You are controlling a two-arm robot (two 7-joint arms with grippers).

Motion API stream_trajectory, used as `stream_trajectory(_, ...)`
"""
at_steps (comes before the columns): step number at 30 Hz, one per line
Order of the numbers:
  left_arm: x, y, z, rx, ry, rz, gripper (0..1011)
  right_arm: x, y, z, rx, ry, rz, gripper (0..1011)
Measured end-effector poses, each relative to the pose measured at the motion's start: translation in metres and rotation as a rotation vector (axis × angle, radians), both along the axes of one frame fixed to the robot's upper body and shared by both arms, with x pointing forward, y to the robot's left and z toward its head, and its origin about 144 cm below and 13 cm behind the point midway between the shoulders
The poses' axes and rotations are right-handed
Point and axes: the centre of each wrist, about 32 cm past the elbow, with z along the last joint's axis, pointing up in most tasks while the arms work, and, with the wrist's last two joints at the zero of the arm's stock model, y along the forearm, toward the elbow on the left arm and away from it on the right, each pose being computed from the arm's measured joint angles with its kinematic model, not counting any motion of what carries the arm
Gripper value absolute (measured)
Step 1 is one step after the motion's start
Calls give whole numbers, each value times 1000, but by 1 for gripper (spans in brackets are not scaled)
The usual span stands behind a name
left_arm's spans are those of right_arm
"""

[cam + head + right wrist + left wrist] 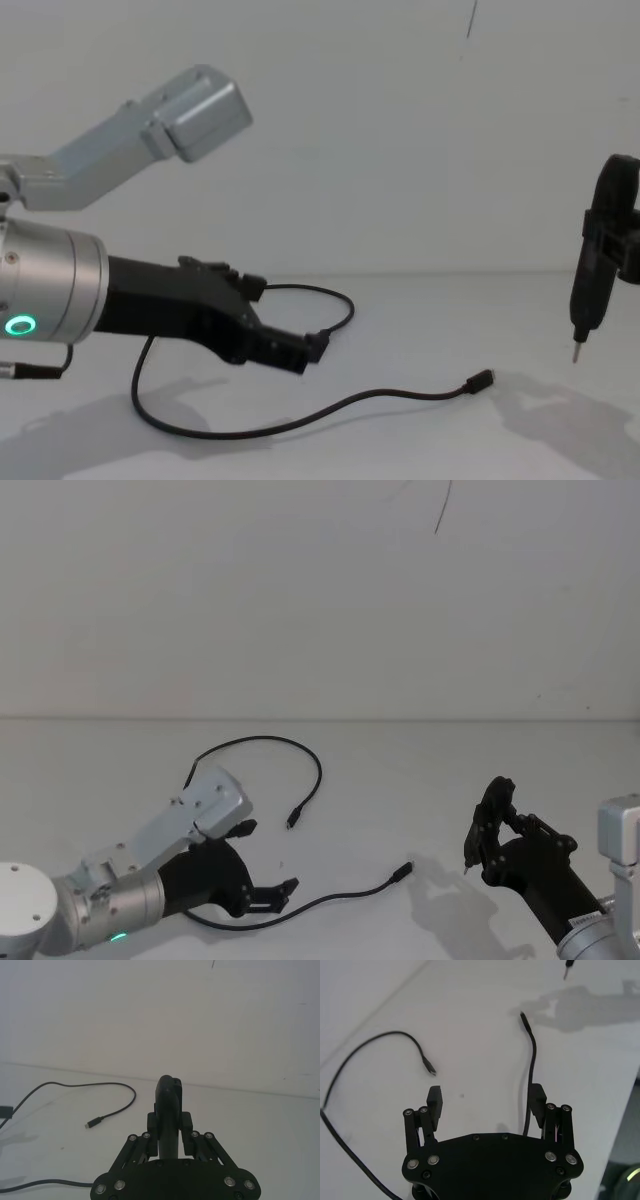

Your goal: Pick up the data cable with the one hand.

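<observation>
Left gripper (288,318) was closest to us, reaching in low from the left on its silver wrist (50,285), green ring light (18,325) lit. We read its jaws as spread wide with nothing held, hovering just over the white table (420,780). Data cable (534,1055) lay loose on the table, not lifted. We traced it from one plug (292,821) in front of the gripper, up through a loop toward the wall and back down the left side behind the gripper. From there it ran under the wrist and out to the right, to the other plug (403,870). In the left wrist view we saw that last strand pass between the open fingers (434,1102), tight beside the one on the table-edge side; we could not tell whether it touched that finger. The plug in front lay just ahead of the other finger, apart from it. Right gripper (170,1121) was off to the right, well apart from the left one, clamped on a slender dark tool (592,262) with a thin metal tip (575,352). We saw that tip hang above the table, near the other plug but clear of the cable.
</observation>
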Motion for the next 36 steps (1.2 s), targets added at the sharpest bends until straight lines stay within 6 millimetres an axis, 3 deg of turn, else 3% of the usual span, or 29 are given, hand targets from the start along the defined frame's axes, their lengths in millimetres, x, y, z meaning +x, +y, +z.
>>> stream_trajectory(36, 28, -42, 2, 90, 147, -50, 1001, 0, 0, 0, 0, 0, 0, 269)
